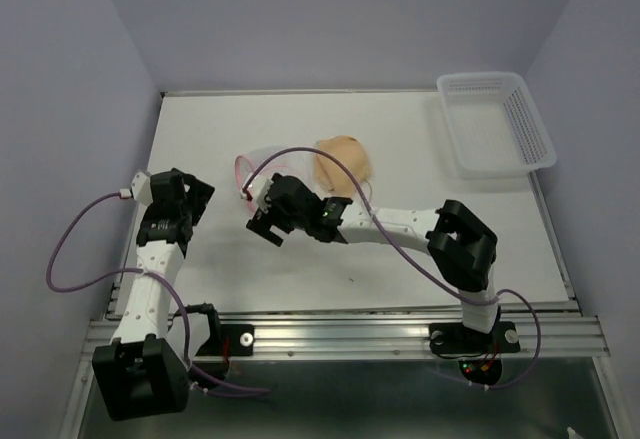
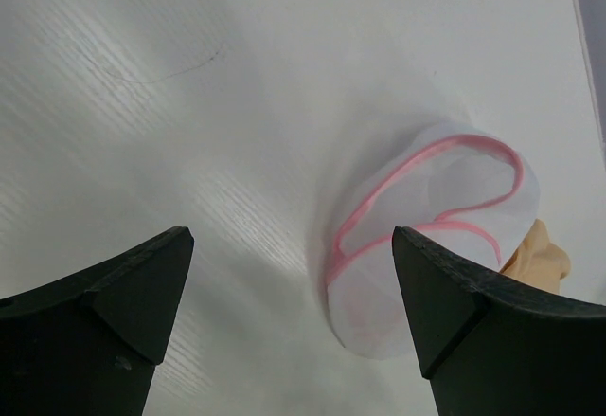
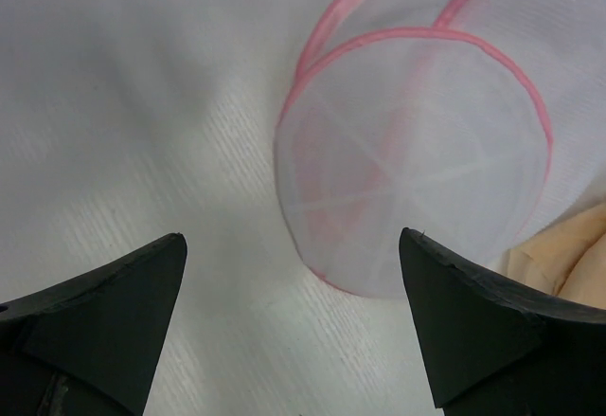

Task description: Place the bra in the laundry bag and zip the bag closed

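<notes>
The laundry bag (image 1: pixel 262 166) is a round translucent white mesh pod with a pink rim, lying on the white table (image 1: pixel 420 179) left of centre. The tan-peach bra (image 1: pixel 345 157) lies against its right side, outside the bag. My right gripper (image 1: pixel 260 209) is open and empty, just in front of the bag. In the right wrist view the bag (image 3: pixel 417 151) sits just beyond my open gripper (image 3: pixel 293 236), with the bra (image 3: pixel 568 255) at the right edge. My left gripper (image 1: pixel 198 204) is open and empty, left of the bag. Its wrist view shows the gripper (image 2: pixel 292 234), the bag (image 2: pixel 426 236) and the bra (image 2: pixel 542 255).
A rectangular white plastic lattice basket (image 1: pixel 495 124) stands at the table's back right corner. Grey walls close in the table on the left, back and right. A purple cable (image 1: pixel 300 154) from the right arm arches over the bag and bra.
</notes>
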`<state>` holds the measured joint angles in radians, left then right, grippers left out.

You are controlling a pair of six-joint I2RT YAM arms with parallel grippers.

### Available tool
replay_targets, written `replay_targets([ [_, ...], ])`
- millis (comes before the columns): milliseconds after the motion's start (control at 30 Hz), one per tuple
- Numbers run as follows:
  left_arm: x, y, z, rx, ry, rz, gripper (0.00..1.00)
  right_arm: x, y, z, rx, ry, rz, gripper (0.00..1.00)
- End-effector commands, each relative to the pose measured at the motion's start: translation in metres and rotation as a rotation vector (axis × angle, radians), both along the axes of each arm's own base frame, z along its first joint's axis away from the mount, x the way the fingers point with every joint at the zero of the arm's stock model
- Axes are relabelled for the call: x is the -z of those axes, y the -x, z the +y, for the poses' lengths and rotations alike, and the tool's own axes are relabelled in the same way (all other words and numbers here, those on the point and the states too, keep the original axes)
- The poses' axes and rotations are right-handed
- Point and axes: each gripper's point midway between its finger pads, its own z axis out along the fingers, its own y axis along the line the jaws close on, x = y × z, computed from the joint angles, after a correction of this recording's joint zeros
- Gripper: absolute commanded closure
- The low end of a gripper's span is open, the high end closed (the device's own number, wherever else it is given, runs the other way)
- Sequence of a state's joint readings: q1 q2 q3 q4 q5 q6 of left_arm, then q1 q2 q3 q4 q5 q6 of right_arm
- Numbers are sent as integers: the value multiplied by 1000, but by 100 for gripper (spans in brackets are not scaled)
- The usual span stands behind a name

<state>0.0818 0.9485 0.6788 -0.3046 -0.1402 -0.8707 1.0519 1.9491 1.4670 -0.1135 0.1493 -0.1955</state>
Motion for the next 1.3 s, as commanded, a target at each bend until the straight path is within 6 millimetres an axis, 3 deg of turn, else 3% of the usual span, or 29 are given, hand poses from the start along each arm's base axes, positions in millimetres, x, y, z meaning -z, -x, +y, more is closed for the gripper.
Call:
replay_targets([
  [0,6,11,14,-25,-29,22,1,5,4,16,-48,47,-182,0],
  [233,15,10,14,-15,-26,47,1,43,-11,19,-15,226,-310,0],
  [433,21,10,17,-16,-25,56,1,63,-26,16,44,288,-361,16],
  [467,21,10,17,-16,-25,56,1,70,-27,15,53,300,-360,24],
  [533,20,9,18,-17,-25,51,1,76,-27,13,54,311,-357,32],
  [633,16,8,19,-21,-29,40,1,79,-29,9,77,324,-363,62],
  [667,17,8,19,-21,-28,41,1,79,-29,8,79,326,-365,67],
  [833,12,7,18,-15,-24,20,1,62,-26,10,70,285,-364,89],
  [900,12,6,17,-6,-24,15,1,42,-25,12,71,241,-367,99],
  [1000,9,2,12,18,-12,-5,1,23,-19,11,59,190,-360,99],
  [1033,8,0,11,29,-12,-16,1,5,-17,11,57,152,-367,99],
  [1167,6,-3,7,56,-7,-28,1,-29,-4,13,19,33,-359,99],
  [1267,5,-4,8,64,-20,-29,1,-42,-6,9,13,-47,-306,99],
])
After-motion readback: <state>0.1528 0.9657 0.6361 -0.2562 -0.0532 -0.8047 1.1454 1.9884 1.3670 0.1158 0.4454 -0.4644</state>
